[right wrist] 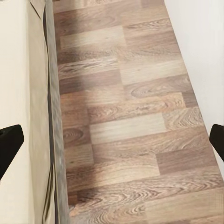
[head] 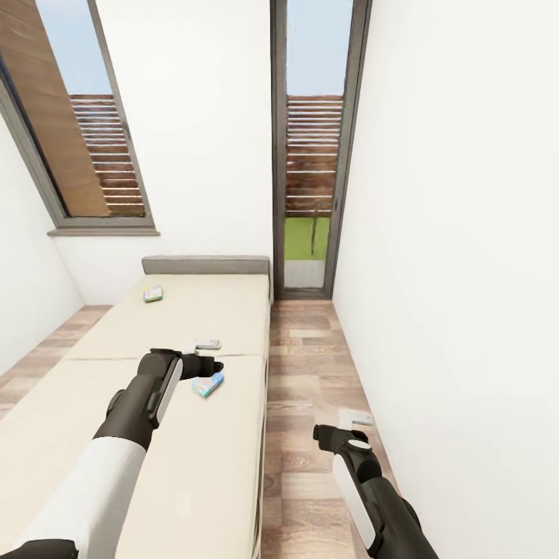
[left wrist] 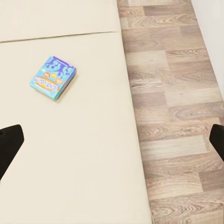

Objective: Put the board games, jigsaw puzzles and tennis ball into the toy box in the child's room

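Head camera looked forward and down along bed (head: 186, 326) toward windows, from well back. Left wrist camera faced down, nearer, over mattress and wood floor (left wrist: 172, 93). Right wrist camera faced down on floor beside bed edge. All three shared bed-floor border.

Left arm (head: 116, 450): white upper shell, smooth and rounded, joined to a matte black forearm bearing a long white inset panel along its side and a round black joint boss. Left tool (head: 208, 359): black body with a small pale grey block at the wrist; in the left wrist view its fingers (left wrist: 9, 144) are flat, dark, wedge-shaped tips. Right arm (head: 373, 497): black casing, a narrow white strip on its side, a round white cap on top. Right tool (head: 330, 435): black, compact; fingers (right wrist: 9, 142) are the same dark wedges.
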Controlling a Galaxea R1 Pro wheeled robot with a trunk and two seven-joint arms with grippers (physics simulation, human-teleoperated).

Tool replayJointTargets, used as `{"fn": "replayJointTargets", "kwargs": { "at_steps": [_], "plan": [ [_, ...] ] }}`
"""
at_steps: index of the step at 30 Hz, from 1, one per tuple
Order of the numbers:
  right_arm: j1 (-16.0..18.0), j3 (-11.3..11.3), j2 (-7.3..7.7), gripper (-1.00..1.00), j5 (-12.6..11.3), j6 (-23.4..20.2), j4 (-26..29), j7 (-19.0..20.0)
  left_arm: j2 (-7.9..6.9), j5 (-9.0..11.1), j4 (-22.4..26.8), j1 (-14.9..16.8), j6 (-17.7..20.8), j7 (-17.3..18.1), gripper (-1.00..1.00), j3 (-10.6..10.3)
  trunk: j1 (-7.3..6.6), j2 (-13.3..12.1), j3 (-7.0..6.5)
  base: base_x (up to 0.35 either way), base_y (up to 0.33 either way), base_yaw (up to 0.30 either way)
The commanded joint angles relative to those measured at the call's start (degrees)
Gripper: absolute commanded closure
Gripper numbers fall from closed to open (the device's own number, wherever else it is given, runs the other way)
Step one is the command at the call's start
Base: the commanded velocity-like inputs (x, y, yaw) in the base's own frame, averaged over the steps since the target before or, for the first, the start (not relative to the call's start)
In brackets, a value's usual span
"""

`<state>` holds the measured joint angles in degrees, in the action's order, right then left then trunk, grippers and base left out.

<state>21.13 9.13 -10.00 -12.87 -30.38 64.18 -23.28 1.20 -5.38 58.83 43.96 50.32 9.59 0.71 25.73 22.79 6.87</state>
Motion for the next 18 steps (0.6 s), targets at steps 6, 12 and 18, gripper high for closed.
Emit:
{"fn": "replayJointTargets", "kwargs": {
  "at_steps": [6,12,18],
  "plan": [
    [0.1,0.1,0.00,-1.00,-0.5,-0.1,0.1,-0.5,0.03,-0.6,0.1,0.0,0.2,0.5,-1.00,0.1,0.05,0.1,0.13,0.182,0.000,0.000],
    [0.1,0.1,0.00,-1.00,-0.4,-0.1,0.1,-0.5,0.03,-0.6,0.1,0.0,0.2,0.5,-1.00,0.1,0.05,0.1,0.13,0.068,0.000,0.000],
    [0.1,0.1,0.00,-1.00,-0.3,-0.1,0.1,-0.5,0.03,-0.6,0.1,0.0,0.2,0.5,-1.00,0.1,0.05,0.1,0.13,0.108,0.000,0.000]
  ]
}}
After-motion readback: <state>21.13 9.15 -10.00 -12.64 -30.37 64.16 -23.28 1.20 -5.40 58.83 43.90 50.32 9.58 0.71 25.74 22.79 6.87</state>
